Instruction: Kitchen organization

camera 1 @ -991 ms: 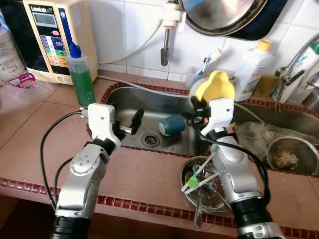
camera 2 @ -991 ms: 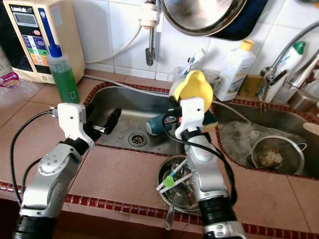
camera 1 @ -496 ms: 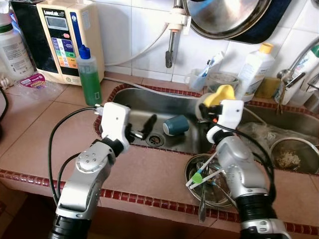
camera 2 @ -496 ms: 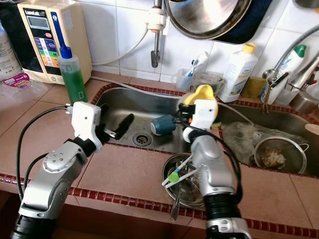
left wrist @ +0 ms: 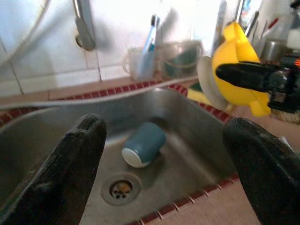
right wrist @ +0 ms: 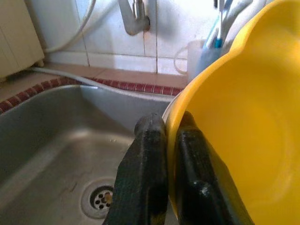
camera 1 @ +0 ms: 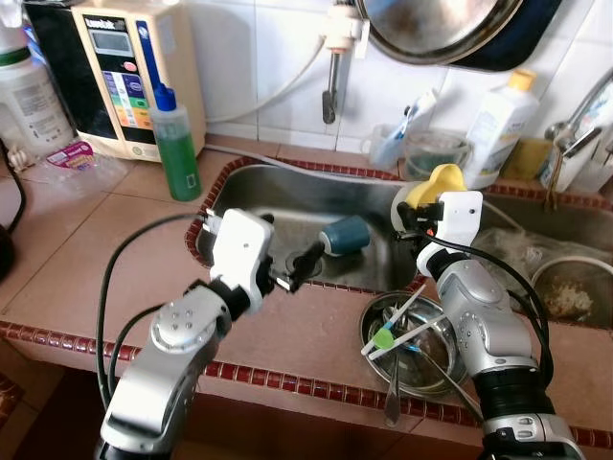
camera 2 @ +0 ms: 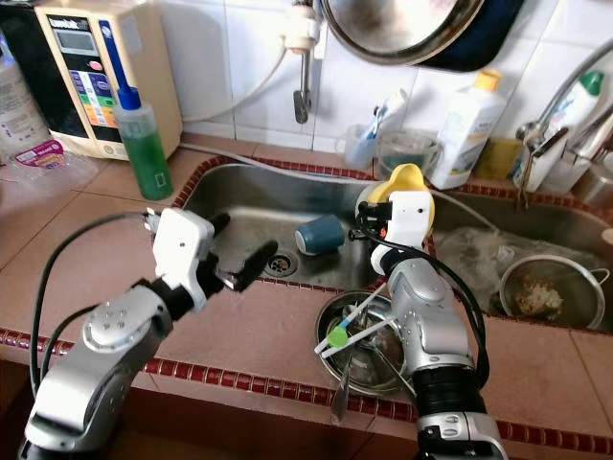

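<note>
hanging pan (camera 1: 436,29) cut off by the top edge.

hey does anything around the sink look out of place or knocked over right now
Yes: a blue-grey cup lies tipped on its side in the sink basin near the drain. The right gripper pinches a yellow bowl by its rim.

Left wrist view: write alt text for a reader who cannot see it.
The left claw hangs open above a steel sink, where a blue cup lies on its side near the drain. Beyond it, the right claw grips a yellow bowl.
</note>
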`<state>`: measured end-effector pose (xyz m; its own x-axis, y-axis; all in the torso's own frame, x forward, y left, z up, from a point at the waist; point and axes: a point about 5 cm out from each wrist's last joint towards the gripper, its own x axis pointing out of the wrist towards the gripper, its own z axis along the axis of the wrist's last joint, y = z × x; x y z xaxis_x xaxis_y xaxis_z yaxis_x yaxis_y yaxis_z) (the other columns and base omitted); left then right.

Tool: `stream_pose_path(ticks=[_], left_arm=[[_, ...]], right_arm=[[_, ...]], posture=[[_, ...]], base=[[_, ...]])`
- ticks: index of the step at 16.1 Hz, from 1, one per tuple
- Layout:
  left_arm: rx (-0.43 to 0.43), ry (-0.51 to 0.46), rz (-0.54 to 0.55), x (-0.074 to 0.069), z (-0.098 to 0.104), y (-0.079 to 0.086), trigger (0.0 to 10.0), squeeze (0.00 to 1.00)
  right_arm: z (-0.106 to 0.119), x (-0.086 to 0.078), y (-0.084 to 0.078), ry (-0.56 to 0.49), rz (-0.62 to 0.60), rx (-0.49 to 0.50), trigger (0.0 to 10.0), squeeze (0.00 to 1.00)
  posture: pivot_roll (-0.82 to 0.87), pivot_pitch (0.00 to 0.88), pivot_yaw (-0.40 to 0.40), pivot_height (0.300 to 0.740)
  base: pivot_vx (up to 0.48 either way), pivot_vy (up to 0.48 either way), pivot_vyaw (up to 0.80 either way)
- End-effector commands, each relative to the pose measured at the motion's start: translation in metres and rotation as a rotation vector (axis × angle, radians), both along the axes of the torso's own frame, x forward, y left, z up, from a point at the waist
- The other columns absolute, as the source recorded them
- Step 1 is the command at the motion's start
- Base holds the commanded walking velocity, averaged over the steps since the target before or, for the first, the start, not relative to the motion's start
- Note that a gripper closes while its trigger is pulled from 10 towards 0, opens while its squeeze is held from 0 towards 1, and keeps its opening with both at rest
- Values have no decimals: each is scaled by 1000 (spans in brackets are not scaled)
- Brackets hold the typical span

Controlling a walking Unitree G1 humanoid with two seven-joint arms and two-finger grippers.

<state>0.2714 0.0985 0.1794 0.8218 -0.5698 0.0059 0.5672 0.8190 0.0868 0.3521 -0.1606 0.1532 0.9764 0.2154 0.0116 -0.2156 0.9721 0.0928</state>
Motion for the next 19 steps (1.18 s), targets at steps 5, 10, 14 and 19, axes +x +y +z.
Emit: stream_pose_path(ticks=[5, 10, 14, 19], left_arm=[[2, 22, 5, -13, 8, 2, 10000, 0], [-11, 42, 0, -17, 12, 1, 10000, 0], [-16, 52, -20, -20, 15, -4, 10000, 0], [-24, 60, -22, -20, 17, -4, 10000, 0]], right_arm=[[17, 13, 12, -36, 134, 36, 10000, 0], [34, 15, 42, -104, 373, 13, 10000, 0], [39, 14, 55, -90, 499, 104, 10000, 0], [29, 14, 54, -16, 518, 223, 10000, 0]], posture=[[-21, 177, -14, 740], [-17, 222, -5, 740], [-17, 241, -2, 740], [-12, 240, -3, 740]], base=[[0, 0, 0], [0, 0, 0], [0, 0, 0], [0, 0, 0]])
